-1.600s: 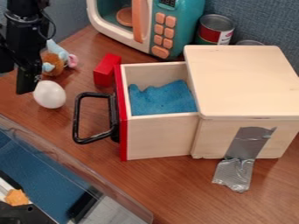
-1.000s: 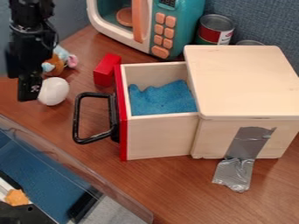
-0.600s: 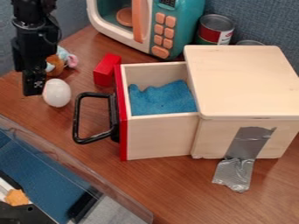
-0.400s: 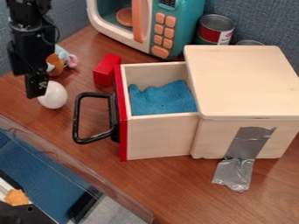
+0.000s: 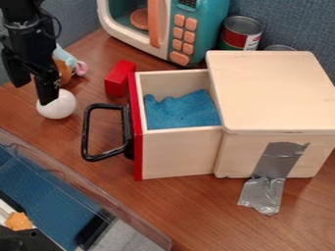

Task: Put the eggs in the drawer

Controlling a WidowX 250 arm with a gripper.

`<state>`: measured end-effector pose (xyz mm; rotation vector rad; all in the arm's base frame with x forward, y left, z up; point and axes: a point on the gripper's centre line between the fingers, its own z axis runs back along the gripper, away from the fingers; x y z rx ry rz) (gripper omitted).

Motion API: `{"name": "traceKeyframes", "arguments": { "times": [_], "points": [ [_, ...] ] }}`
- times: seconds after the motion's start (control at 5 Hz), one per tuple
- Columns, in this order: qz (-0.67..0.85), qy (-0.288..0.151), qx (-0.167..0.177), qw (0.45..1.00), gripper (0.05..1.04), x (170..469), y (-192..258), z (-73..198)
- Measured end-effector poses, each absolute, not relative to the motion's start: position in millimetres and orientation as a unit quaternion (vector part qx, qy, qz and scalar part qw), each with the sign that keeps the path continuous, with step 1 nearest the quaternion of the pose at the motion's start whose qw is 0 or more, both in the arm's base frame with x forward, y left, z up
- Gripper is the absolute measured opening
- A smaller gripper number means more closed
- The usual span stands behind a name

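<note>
- Bench (image 5: 196, 211): brown wood grain, carries the lot.
- Wooden box (image 5: 275, 93): pale, right of the view, flat top.
- Toy microwave (image 5: 212, 32): teal and white, behind the drawer.
- Clear-walled bin (image 5: 85, 188): lower left corner, blue within.
- Drawer (image 5: 177, 154): pulled out of the box; long axis runs across the view, red front facing left, top uncovered.
- Hand (image 5: 34, 94): black, upper left, hanging at a slant. Open, jaws apart, nothing gripped; the right-hand jaw in the view overlaps the egg's upper left. Contact with the shell: cannot tell.
- Blue cloth (image 5: 183, 112): crumpled, inside the drawer.
- Handle (image 5: 86, 132): black loop, juts left from the red front.
- Silver tape (image 5: 278, 162): down the box's near side, onto the bench.
- Can (image 5: 241, 37): upright, right of the microwave.
- Egg (image 5: 60, 107): white, on the bench, outside the drawer, left of the handle and apart from it. Outline oval from this angle, long axis across the view; pointing of the narrow end cannot be told.
- Red block (image 5: 118, 81): beside the drawer front's far end.
</note>
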<state>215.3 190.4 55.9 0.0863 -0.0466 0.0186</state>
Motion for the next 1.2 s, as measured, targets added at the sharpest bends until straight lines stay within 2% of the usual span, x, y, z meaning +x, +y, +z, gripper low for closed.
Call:
{"name": "traceKeyframes", "arguments": {
  "times": [0.2, 0.4, 0.6, 0.8, 1.2],
  "points": [
    [0.001, -0.027, 0.033, 0.999, 0.999, 217.3, 191.0, 56.8],
    [-0.015, -0.039, 0.0, 0.999, 0.999, 214.6, 191.7, 48.2],
    [-0.049, -0.024, 0.012, 0.998, 0.999, 216.6, 187.4, 29.4],
    [-0.057, -0.017, 0.002, 0.998, 0.952, 220.9, 183.9, 13.3],
    [-0.029, -0.016, -0.019, 0.999, 0.354, 242.5, 175.6, 7.9]
  ]
}}
